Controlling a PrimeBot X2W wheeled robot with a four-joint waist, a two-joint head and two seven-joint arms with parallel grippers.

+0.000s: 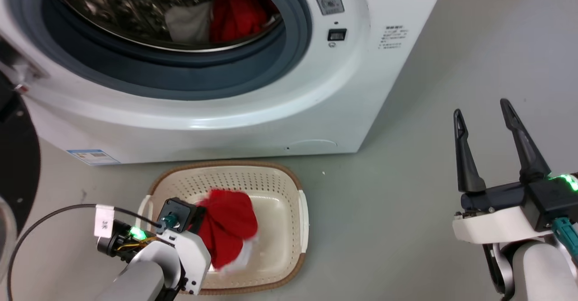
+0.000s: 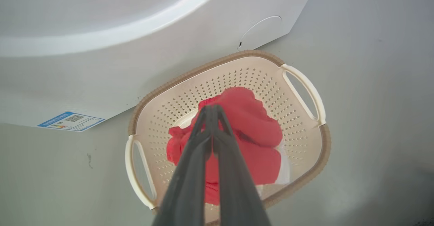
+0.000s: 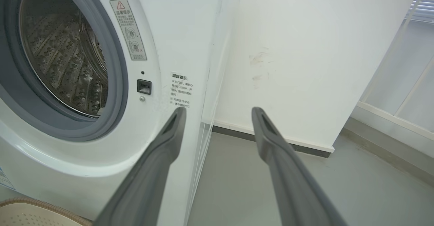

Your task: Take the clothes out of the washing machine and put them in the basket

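Grips a red garment (image 2: 251, 124) in the left gripper (image 2: 211, 108), with both fingers pressed together on the bunched cloth. Hangs it right over the basket (image 1: 226, 164), inside the line of the rim and draping long-ways down from the fingertips. Cannot tell whether the lowest folds touch the bottom. Calls, most likely, for nothing more than letting go straight down, with no sideways travel.

Shows the right gripper (image 1: 481, 109) spread wide and empty, well to the right of the basket, fingers pointing past the right side of the washing machine (image 1: 271, 111).

Finds more red clothes (image 1: 237, 14) up and ahead of both grippers, heaped in the drum (image 1: 113, 12) toward its right side, with a pale cloth (image 1: 187, 21) just beside them on the left. Seems nearer to the left arm, though it sits low at the basket.

Counts one washing machine, one basket, two grippers and one garment in the grip. Counts also one red heap and one pale piece in the drum, though cannot tell whether these make one garment or several.
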